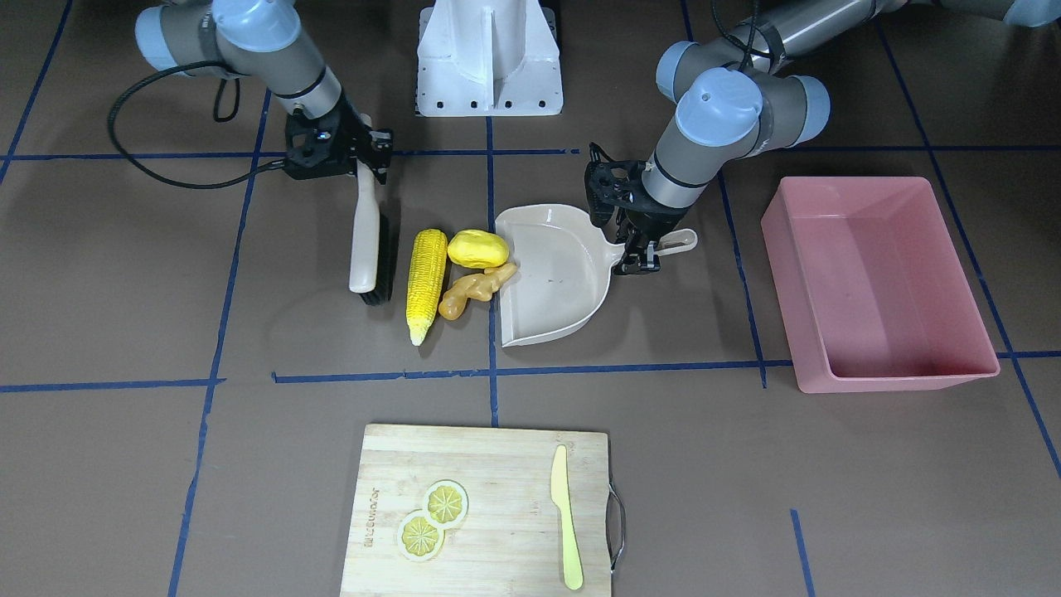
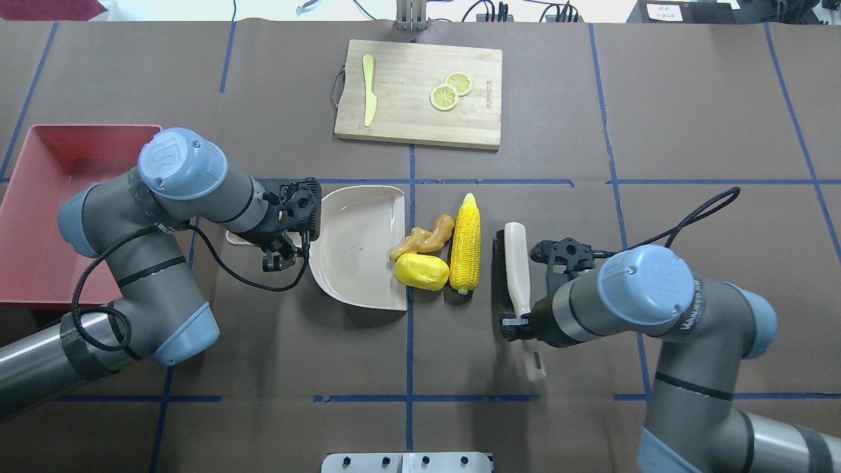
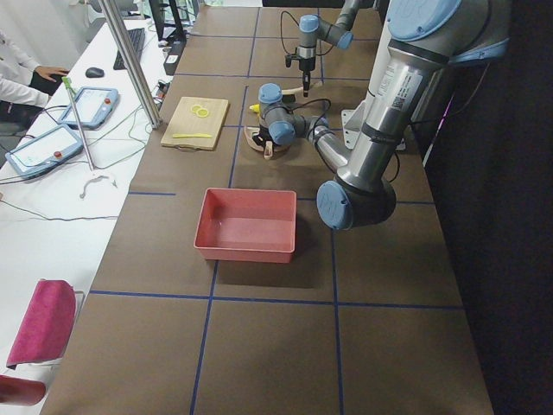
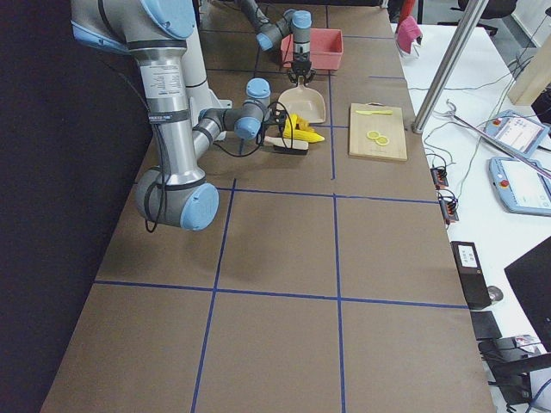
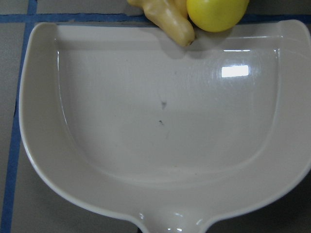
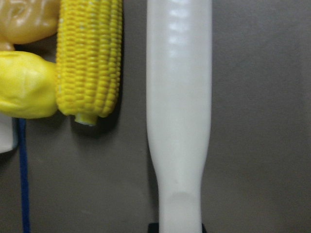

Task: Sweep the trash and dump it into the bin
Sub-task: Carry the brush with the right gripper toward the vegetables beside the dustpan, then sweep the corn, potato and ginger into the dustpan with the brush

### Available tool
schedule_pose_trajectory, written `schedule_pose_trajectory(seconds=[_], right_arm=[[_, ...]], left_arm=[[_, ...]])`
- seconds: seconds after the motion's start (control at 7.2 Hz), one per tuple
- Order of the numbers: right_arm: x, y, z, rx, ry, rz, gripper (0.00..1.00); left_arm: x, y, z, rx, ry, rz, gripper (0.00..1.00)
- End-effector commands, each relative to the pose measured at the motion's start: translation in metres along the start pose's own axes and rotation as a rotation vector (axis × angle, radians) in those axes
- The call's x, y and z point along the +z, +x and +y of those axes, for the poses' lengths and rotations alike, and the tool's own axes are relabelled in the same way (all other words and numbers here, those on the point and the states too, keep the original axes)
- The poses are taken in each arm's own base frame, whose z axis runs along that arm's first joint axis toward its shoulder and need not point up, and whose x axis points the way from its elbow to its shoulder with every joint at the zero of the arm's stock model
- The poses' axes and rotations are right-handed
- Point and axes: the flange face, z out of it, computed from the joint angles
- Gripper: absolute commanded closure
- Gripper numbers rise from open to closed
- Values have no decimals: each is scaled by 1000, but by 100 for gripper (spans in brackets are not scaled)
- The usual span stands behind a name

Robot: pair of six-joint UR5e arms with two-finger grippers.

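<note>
The trash lies in a cluster at the mouth of the beige dustpan (image 2: 355, 253): a corn cob (image 2: 465, 243), a yellow potato-like lump (image 2: 422, 271) and a ginger root (image 2: 424, 240). The ginger's tip and the lump touch the pan's lip (image 5: 160, 121). My left gripper (image 2: 281, 244) is shut on the dustpan's handle. My right gripper (image 2: 521, 322) is shut on the handle of a white brush (image 2: 516, 263), whose dark bristles stand just right of the corn (image 6: 90, 58), a small gap apart. The pink bin (image 2: 39, 217) sits at the far left and holds nothing.
A wooden cutting board (image 2: 420, 112) with two lemon slices (image 2: 451, 90) and a pale knife (image 2: 369, 89) lies at the far side of the table. The white robot base (image 1: 489, 58) stands between the arms. Blue tape lines cross the brown table.
</note>
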Motion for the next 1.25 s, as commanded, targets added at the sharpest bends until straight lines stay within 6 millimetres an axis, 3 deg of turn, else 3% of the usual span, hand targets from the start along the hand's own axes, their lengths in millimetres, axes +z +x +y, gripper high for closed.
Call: schedule_pose_trajectory(seconds=[0.0,0.28,0.56,1.11], right_arm=[[10,-34,7,12,27,-25,100],[18,-61,5,6,31,-43,100],[23,-69,3,-1,30,-43,100],[33,-114,-6,-10,31,-65,100]], left_arm=[[0,0,0,1,1,1,99],[-1,0,-1,0,2,1,99],[-1,0,-1,0,2,1,99],[-1,0,-1,0,2,1,99]])
